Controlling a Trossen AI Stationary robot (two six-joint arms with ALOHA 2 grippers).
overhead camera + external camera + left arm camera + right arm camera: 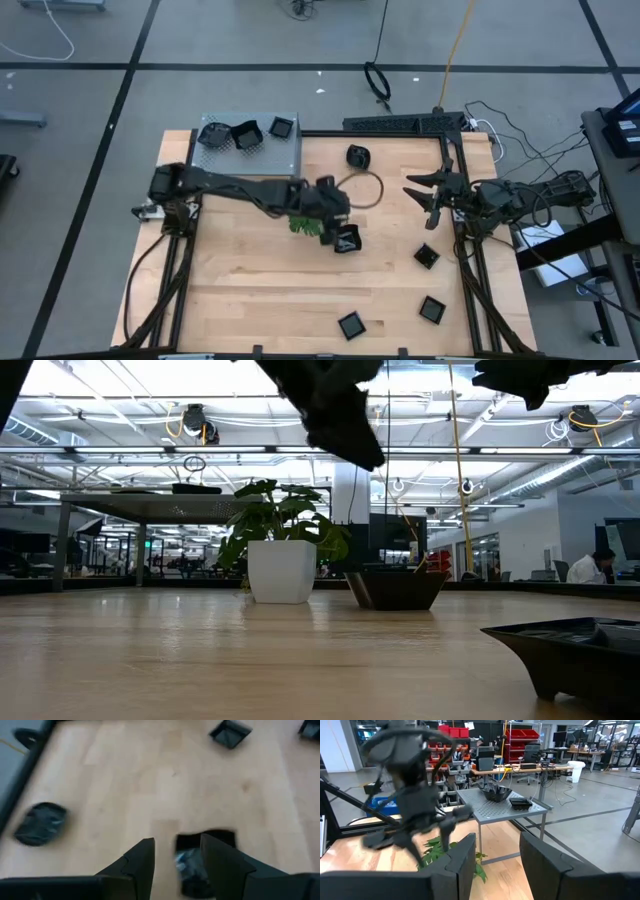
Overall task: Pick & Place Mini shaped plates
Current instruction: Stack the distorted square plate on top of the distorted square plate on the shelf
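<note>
I'm over a square plate (346,239) mid-table, left gripper (176,865) open, holding nothing; next I lower and close on its rim. Right gripper (428,192) waits open.

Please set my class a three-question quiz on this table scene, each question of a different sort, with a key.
1. How many mini shaped plates lie on the grey perforated box?
2. True or false: the right gripper holds a plate.
3. Which gripper is beside the green sprig? A: left gripper. B: right gripper.

Key: 1. three; 2. false, its jaws are open and empty; 3. A.
</note>
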